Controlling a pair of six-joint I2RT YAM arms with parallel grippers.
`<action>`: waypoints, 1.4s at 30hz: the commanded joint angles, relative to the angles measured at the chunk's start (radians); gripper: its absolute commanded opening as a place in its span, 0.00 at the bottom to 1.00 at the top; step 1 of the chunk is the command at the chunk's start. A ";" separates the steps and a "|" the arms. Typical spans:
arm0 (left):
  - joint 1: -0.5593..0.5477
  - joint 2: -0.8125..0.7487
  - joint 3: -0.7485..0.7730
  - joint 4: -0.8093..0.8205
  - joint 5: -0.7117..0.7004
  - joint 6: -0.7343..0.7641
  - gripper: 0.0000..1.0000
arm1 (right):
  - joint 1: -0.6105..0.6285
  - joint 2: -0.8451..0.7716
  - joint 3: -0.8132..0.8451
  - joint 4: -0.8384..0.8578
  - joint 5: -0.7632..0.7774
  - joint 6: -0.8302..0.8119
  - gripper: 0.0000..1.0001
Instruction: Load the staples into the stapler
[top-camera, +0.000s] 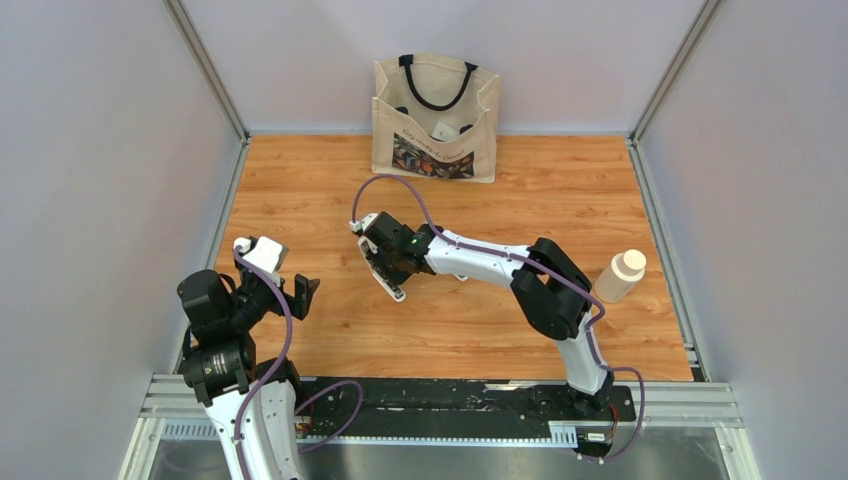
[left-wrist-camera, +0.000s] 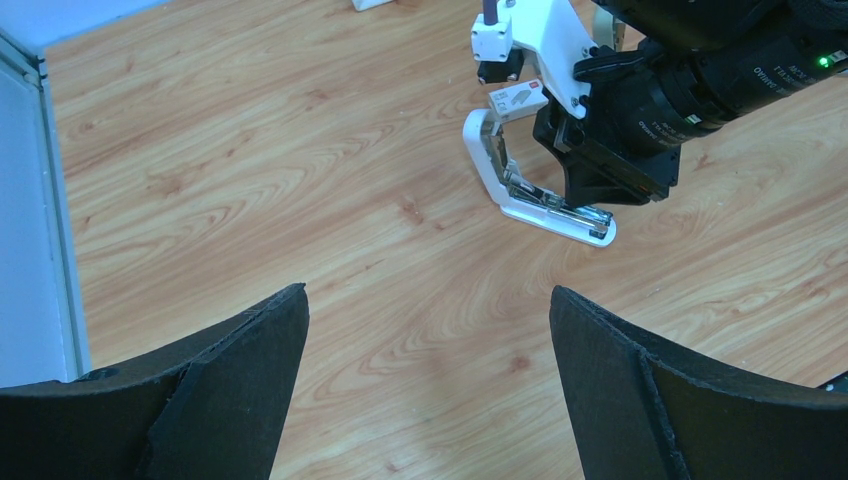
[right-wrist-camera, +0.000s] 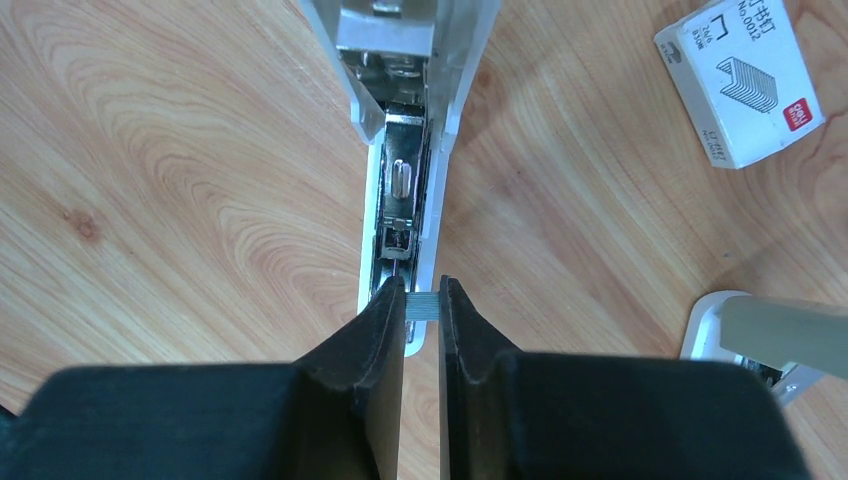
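Observation:
A white stapler (right-wrist-camera: 443, 120) lies open on the wooden table, its metal magazine channel (right-wrist-camera: 400, 180) bare. It also shows in the left wrist view (left-wrist-camera: 545, 208) and the top view (top-camera: 394, 290). My right gripper (right-wrist-camera: 422, 298) is shut on the staples (right-wrist-camera: 422, 307), a tiny grey strip pinched crosswise between its fingertips. It holds the strip just over the near end of the channel. In the top view the right gripper (top-camera: 386, 270) is right above the stapler. My left gripper (left-wrist-camera: 428, 310) is open and empty, above bare table left of the stapler (top-camera: 298, 296).
A white staple box (right-wrist-camera: 745, 75) lies to the right of the stapler. Part of a second white stapler (right-wrist-camera: 765, 340) shows at the right. A canvas tote bag (top-camera: 436, 120) stands at the back. A white bottle (top-camera: 622, 275) stands at the right.

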 joint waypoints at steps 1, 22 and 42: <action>0.013 -0.009 -0.007 0.028 0.016 -0.002 0.98 | 0.010 -0.073 0.003 0.056 0.029 -0.037 0.16; 0.013 -0.010 -0.010 0.025 0.013 0.004 0.98 | 0.032 -0.050 -0.001 0.039 -0.003 -0.033 0.15; 0.013 -0.010 -0.008 0.025 0.015 0.006 0.98 | 0.027 -0.018 -0.001 0.032 -0.012 -0.033 0.15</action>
